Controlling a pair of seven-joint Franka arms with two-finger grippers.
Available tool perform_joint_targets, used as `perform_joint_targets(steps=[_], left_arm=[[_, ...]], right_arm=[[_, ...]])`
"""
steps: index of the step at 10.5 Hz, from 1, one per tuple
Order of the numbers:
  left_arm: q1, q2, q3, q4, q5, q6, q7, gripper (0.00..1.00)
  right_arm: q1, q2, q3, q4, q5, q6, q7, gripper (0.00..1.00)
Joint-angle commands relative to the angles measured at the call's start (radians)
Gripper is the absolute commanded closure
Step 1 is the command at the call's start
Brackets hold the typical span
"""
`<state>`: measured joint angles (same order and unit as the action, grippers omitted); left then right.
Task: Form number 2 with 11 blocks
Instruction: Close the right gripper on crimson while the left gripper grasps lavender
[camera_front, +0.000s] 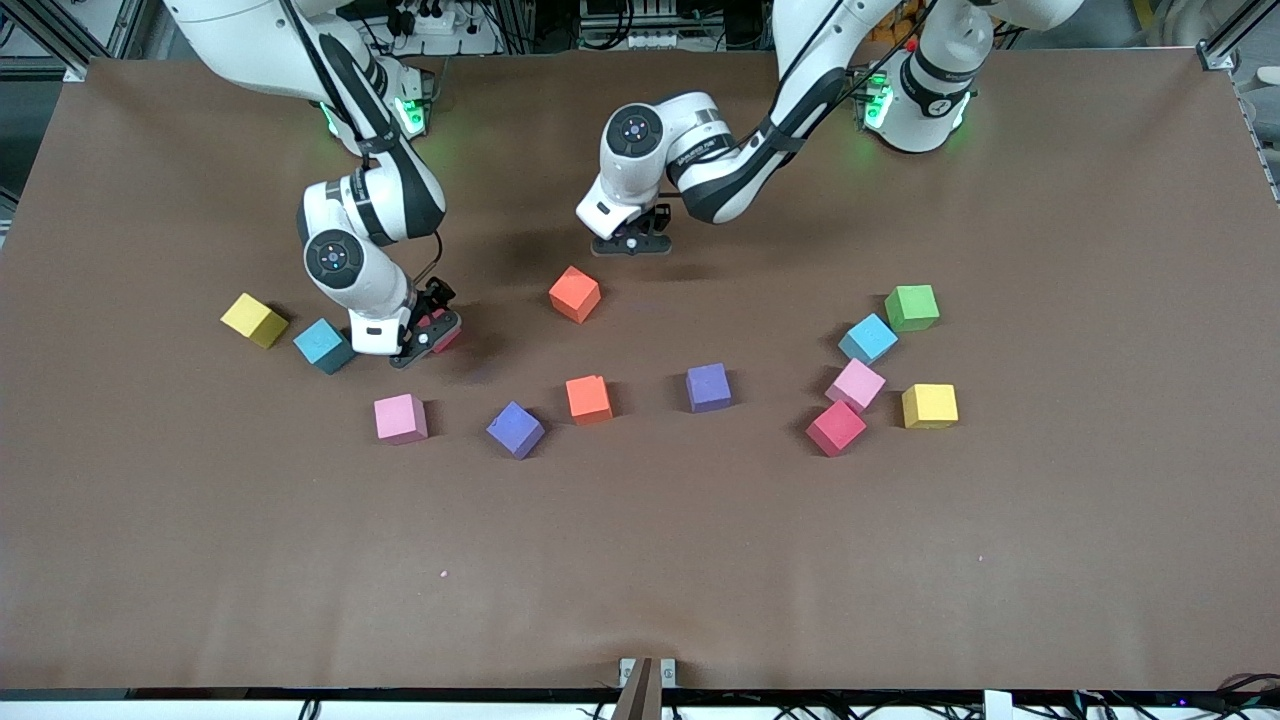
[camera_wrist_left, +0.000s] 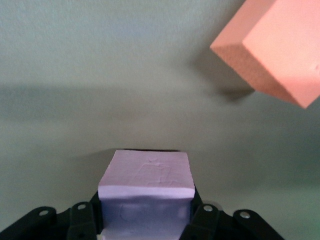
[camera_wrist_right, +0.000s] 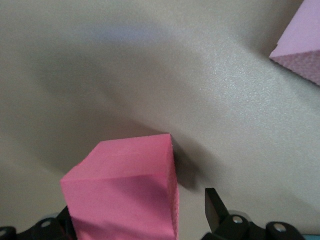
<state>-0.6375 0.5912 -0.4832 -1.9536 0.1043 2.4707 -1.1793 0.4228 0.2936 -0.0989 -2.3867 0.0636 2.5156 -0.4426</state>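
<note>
My left gripper (camera_front: 632, 243) is shut on a pale pink block (camera_wrist_left: 146, 175), low over the table toward the robots' side. That block is hidden under the hand in the front view. An orange block (camera_front: 575, 294) (camera_wrist_left: 272, 50) lies just nearer the camera. My right gripper (camera_front: 432, 330) (camera_wrist_right: 140, 210) is open around a red-pink block (camera_front: 447, 339) (camera_wrist_right: 125, 190) on the table. A gap shows between this block and one finger (camera_wrist_right: 214, 205). Nearer the camera lie a pink block (camera_front: 400, 418) (camera_wrist_right: 300, 45), two purple blocks (camera_front: 516, 429) (camera_front: 708, 387) and another orange block (camera_front: 588, 398).
A yellow block (camera_front: 253, 320) and a teal block (camera_front: 323, 345) sit beside my right gripper at the right arm's end. Toward the left arm's end, a green cube (camera_front: 911, 307), light blue (camera_front: 868, 338), pink (camera_front: 856, 384), red (camera_front: 835, 427) and yellow (camera_front: 930, 405) blocks cluster together.
</note>
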Motion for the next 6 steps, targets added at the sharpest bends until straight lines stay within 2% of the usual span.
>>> perform_joint_targets(steps=[1,2,3,4,5,6], left_arm=[[-0.01,-0.008,-0.005,-0.011,0.029,0.002,-0.045,0.63],[-0.011,-0.005,-0.005,-0.011,0.053,0.002,-0.045,0.62],[-0.011,0.001,-0.005,-0.013,0.11,0.002,-0.055,0.61],[-0.013,0.004,-0.006,-0.016,0.127,0.002,-0.066,0.6],[-0.013,0.007,-0.006,-0.016,0.127,0.002,-0.066,0.58],[-0.014,0.009,-0.006,-0.014,0.127,0.002,-0.08,0.35]], right_arm=[[-0.012,-0.004,0.008,-0.008,0.019,0.011,-0.021,0.27],[-0.012,-0.007,0.01,-0.008,0.019,0.008,-0.019,0.5],[-0.013,-0.013,0.01,-0.008,0.021,0.0,-0.016,0.64],[-0.013,-0.02,0.01,-0.008,0.021,-0.012,-0.015,0.68],[-0.012,-0.03,0.011,-0.006,0.021,-0.03,-0.015,0.68],[-0.01,-0.045,0.011,-0.006,0.024,-0.043,-0.015,0.68]])
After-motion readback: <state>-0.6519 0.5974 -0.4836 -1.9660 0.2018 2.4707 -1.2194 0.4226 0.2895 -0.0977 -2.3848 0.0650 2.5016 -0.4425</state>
